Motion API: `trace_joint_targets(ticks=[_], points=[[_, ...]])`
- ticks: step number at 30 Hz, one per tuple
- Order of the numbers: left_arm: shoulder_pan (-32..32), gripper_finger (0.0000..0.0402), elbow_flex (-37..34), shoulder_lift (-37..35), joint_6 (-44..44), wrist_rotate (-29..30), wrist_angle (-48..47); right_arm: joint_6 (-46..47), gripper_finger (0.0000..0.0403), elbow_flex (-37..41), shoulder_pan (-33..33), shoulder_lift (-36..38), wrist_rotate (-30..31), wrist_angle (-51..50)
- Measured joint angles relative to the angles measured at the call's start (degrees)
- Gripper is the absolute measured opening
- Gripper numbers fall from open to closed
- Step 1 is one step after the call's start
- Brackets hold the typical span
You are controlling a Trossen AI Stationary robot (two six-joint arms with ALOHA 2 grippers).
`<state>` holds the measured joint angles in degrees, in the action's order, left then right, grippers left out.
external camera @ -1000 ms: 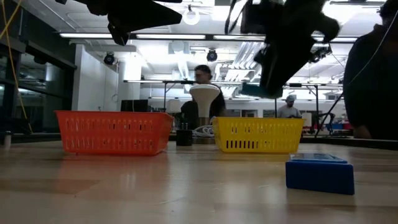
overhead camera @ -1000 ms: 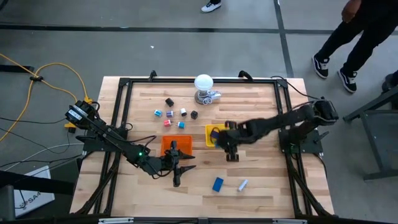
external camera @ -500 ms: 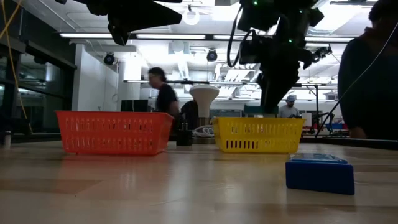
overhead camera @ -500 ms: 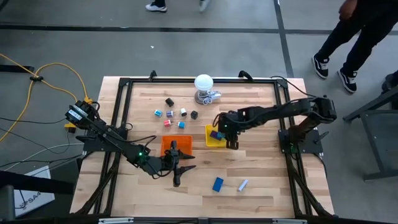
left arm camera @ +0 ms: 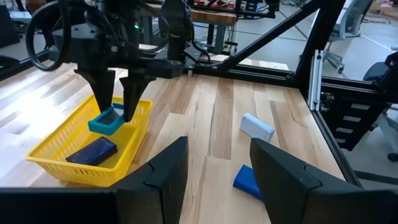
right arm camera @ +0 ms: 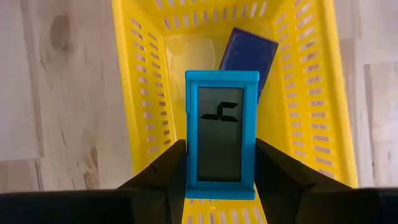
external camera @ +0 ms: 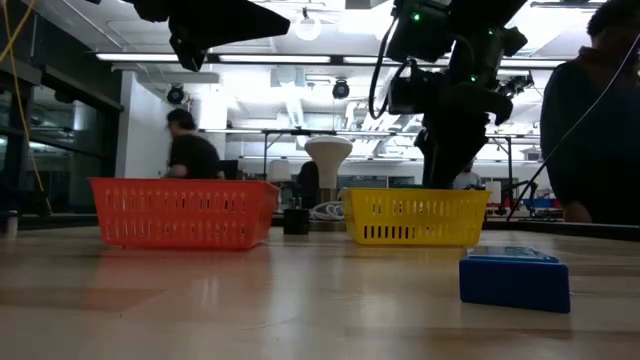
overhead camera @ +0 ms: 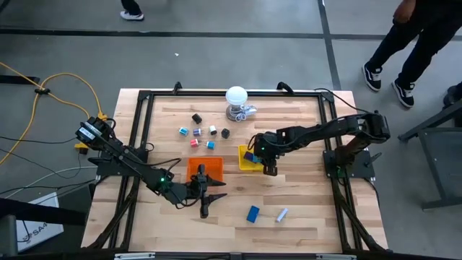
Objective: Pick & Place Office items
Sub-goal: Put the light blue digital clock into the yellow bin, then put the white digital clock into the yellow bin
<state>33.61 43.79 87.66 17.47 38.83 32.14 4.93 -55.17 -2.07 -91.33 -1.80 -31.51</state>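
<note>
Right gripper (right arm camera: 214, 180) clamped on a teal block with a grey screen (right arm camera: 222, 142), fingers pressing its two long sides, poised just above the yellow tray (right arm camera: 134, 93). Directly beneath and slightly past the fingertips, inside that tray, a dark blue flat block (right arm camera: 249, 53) lying tilted against the far wall. Seen from the other arm's camera, the same teal block (left arm camera: 107, 121) hanging between the dark fingers (left arm camera: 102, 93) over the tray's open top, not yet touching the tray floor. Left gripper (overhead camera: 205, 204) parked high over the table near the front edge, just beside the orange tray (overhead camera: 193, 170), fingers slightly parted and holding nothing. Ahead of that left gripper, lying loose on the wood, a blue block (overhead camera: 253, 214) and a pale grey block (overhead camera: 281, 214), close to each other but apart. Well beyond the right gripper, toward the table's far side, a scatter of small pieces (overhead camera: 201, 133) in black, blue, red and white, and a white ball on a metallic base (overhead camera: 237, 100) behind them. Off past the table, a person's legs and shoes (overhead camera: 393, 50) on the floor.
</note>
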Motion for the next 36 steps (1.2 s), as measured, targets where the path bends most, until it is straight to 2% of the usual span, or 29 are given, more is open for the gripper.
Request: trace_joint_targets(ticks=[14, 27, 36], points=[[0.0, 0.0165, 0.0, 0.0, 0.2, 0.0, 0.0, -0.1, 0.0182, 1.8, 0.0, -0.1, 0.2, 1.6], [0.0, 0.0165, 0.0, 0.0, 0.2, 0.0, 0.0, -2.1, 0.0185, 1.7, -0.2, 0.5, 0.3, 3.0], [0.0, 0.0165, 0.0, 0.0, 0.1, 0.0, 0.0, -7.7, 0.0186, -4.3, 0.2, 0.6, 0.3, 1.9]])
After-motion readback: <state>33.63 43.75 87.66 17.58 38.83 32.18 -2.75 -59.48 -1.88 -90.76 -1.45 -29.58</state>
